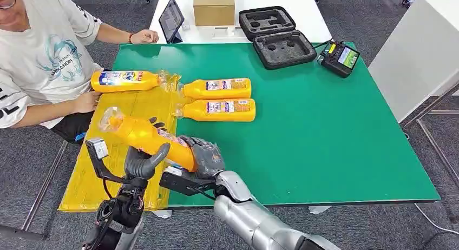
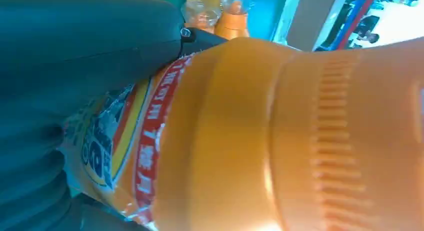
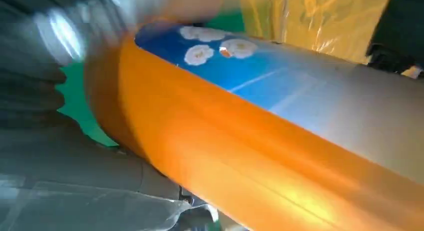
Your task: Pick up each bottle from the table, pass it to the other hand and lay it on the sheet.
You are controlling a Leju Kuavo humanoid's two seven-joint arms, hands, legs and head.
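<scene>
Setting: a robotics lab or test room is indicated.
Floor: grey carpet [image 1: 346,228] is laid.
Surface: a green mat [image 1: 325,125] is fitted.
Equipment: a foam-lined case [image 1: 276,36], handheld controller [image 1: 339,57] and tablet [image 1: 171,18] are placed.
Furniture: white tables [image 1: 417,50] are seen.

Orange bottles [image 1: 217,89] (blue-labelled), yellow sheet [image 1: 108,169].
</scene>
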